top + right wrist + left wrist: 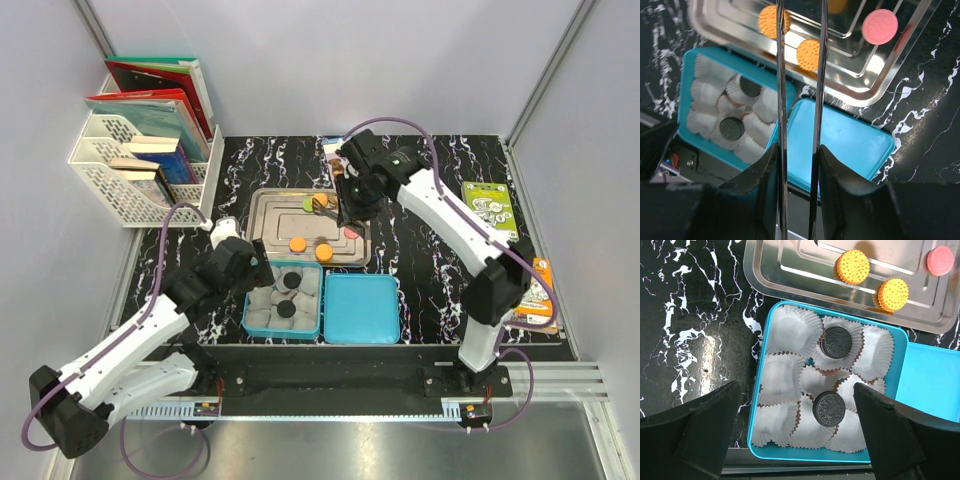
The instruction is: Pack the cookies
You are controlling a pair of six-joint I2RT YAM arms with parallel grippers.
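Note:
Two black cookies (836, 341) (829, 409) lie in white paper cups inside the open teal box (765, 340). Two orange cookies (852, 266) (893, 293) and a pink one (940, 260) lie on the steel tray (790, 270). The top view shows a green and another orange cookie (314, 203) at the tray's far side. My left gripper (797, 390) is open and empty, hovering over the box's far-left corner. My right gripper (798, 152) is shut on metal tongs (781, 75), held above the tray (352, 195). The tong blades hold an orange cookie.
The box's teal lid (361, 308) lies right of the box. A white file rack with books (140, 150) stands at the back left. A green card (489, 208) and an orange packet (540, 285) lie along the right edge.

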